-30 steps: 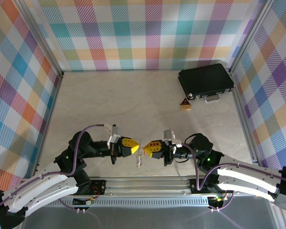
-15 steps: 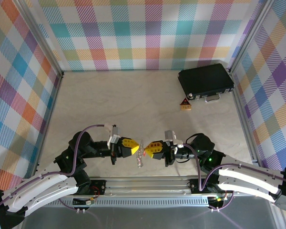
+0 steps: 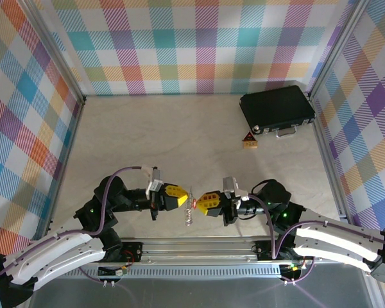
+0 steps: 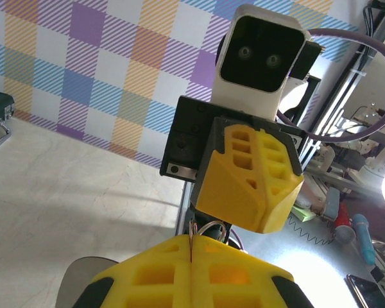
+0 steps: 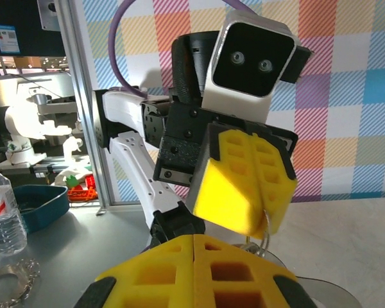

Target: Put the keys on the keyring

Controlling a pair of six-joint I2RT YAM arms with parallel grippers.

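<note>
keyring (image 3: pixel 189 212) between left gripper (image 3: pixel 181 200) and right gripper (image 3: pixel 201 202) (near edge) | case (image 3: pixel 277 108) far right | block (image 3: pixel 249 140) before it

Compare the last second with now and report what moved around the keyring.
The right end effector edged slightly toward the table's near edge, with what looks like the red key at its tip. The keyring and its hanging loop shifted a little to the right. Nothing was grasped or released. The left end effector stayed shut on the keyring. The black case and the triangular block did not move.
</note>
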